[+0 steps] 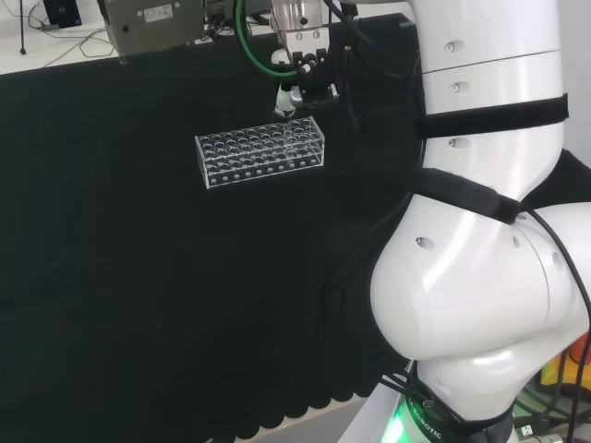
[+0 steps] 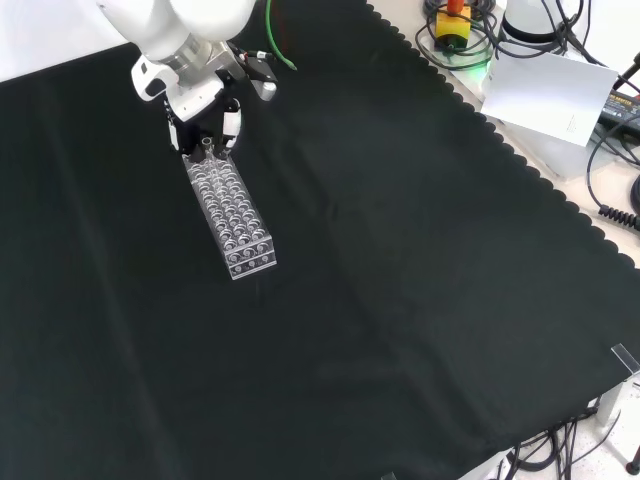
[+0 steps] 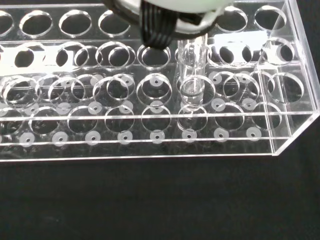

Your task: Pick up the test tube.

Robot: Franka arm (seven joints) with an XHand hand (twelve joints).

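Progress on the task stands at the approach-and-grasp stage: the test tube [image 3: 192, 75] is upright in a hole of the clear rack [image 3: 280, 145], its lower part seated between the rack's plates, so by this evidence it has not been lifted clear. In the wrist view the tube stands near one end of the rack, a few holes in from the end wall, and its top runs up into the blurred black and white parts of the hand [image 3: 165, 22] directly above it. In the front view the hand [image 2: 205, 125] is poised over the far end of the rack [image 2: 232, 215], fingers pointing downward on either side of that end; in the head view the hand [image 1: 294, 92] hangs just above the rack's right end [image 1: 261, 152], with the arm reaching out across the black cloth [image 2: 420, 300]. The fingers appear drawn in close about the tube's top, but whether they actually pinch it or merely flank it cannot be told from these views. Remaining work, as judged: confirm the grip on the tube, then raise it straight up out of its hole so that it does not bind on the rack plates or drag the light rack along.
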